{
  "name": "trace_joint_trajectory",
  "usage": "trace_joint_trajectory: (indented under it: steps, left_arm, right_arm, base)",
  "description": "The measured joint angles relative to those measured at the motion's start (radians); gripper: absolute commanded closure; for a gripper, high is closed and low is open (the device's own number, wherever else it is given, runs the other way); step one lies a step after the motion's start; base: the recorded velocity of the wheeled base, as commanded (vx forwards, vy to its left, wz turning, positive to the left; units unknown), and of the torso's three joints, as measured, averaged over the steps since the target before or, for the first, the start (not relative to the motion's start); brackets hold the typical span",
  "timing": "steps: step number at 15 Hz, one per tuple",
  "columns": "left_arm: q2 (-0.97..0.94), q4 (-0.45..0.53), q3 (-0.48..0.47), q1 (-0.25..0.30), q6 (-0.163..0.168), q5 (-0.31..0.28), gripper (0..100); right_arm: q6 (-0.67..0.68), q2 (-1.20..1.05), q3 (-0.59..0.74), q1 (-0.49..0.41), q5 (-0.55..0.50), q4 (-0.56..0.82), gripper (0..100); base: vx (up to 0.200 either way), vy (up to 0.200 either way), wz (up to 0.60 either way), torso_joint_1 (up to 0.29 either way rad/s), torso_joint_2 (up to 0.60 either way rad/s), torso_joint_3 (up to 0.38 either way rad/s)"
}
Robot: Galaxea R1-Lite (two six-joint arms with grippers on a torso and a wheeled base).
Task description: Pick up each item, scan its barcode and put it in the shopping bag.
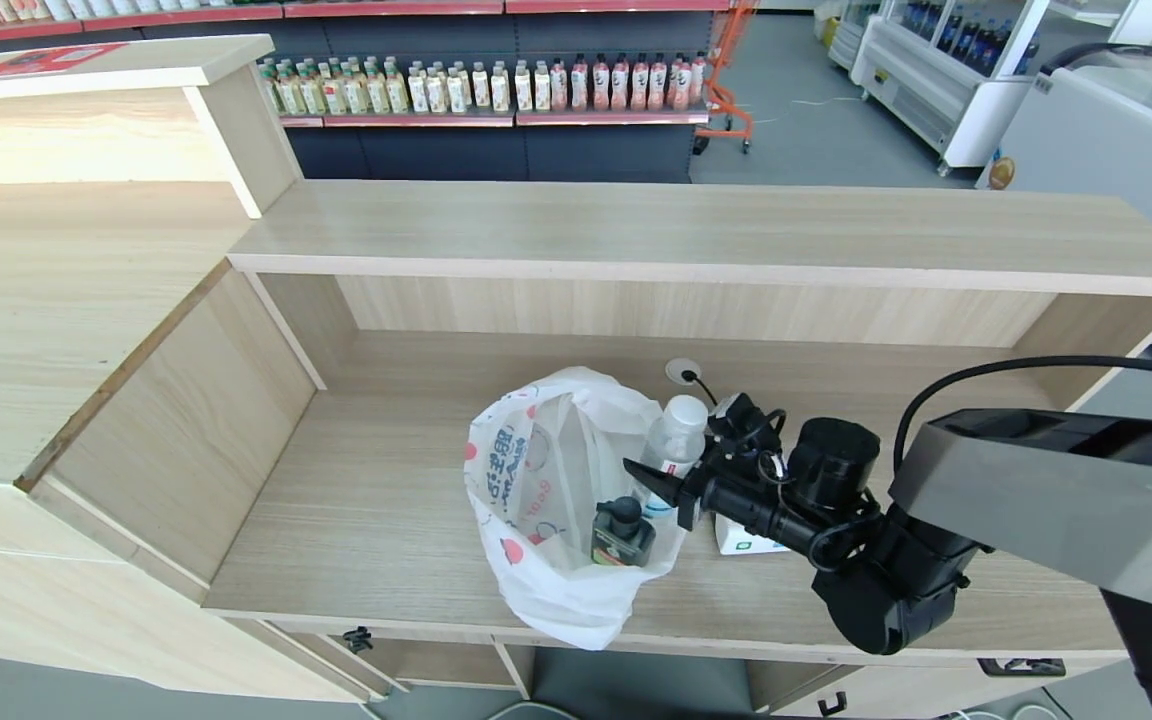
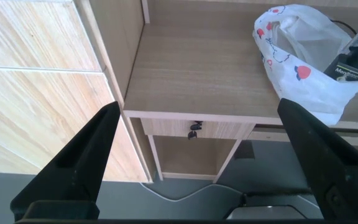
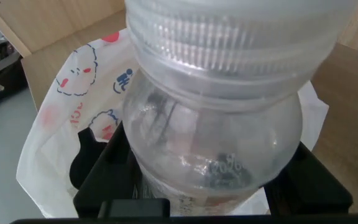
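Note:
A white printed shopping bag [image 1: 536, 470] stands open in the middle of the lower counter; the left wrist view has it at the counter's front edge [image 2: 297, 68]. A dark bottle with a black cap [image 1: 622, 532] sits upright inside it. My right gripper [image 1: 668, 488] is shut on a clear plastic bottle with a white cap [image 1: 678, 432], held upright at the bag's right rim. In the right wrist view the clear bottle [image 3: 216, 124] sits between the black fingers [image 3: 104, 180], with the bag [image 3: 73, 106] below. My left gripper [image 2: 197, 162] hangs open, high in front of the counter's left end.
A small white box [image 1: 741, 538] lies on the counter [image 1: 356, 500] behind my right gripper. A cable port [image 1: 682, 371] sits near the back wall. A raised shelf [image 1: 716, 230] runs across the back, with a tall side panel [image 1: 186, 410] on the left.

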Motion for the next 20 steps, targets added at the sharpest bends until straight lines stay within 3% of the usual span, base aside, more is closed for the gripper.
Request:
trace_joint_trajectory:
  steps: [6, 15, 20]
  left_arm:
    - [0.000, 0.000, 0.000, 0.000, 0.000, 0.000, 0]
    - [0.000, 0.000, 0.000, 0.000, 0.000, 0.000, 0]
    - [0.000, 0.000, 0.000, 0.000, 0.000, 0.000, 0]
  right_arm:
    - [-0.092, 0.035, -0.007, -0.012, 0.060, 0.001, 100]
    - [-0.097, 0.067, -0.019, -0.034, 0.069, 0.001, 100]
    - [-0.096, 0.083, -0.076, -0.059, 0.196, 0.001, 100]
  base:
    - [0.000, 0.000, 0.00, 0.000, 0.00, 0.000]
    - [0.000, 0.000, 0.00, 0.000, 0.00, 0.000]
    - [0.000, 0.000, 0.00, 0.000, 0.00, 0.000]
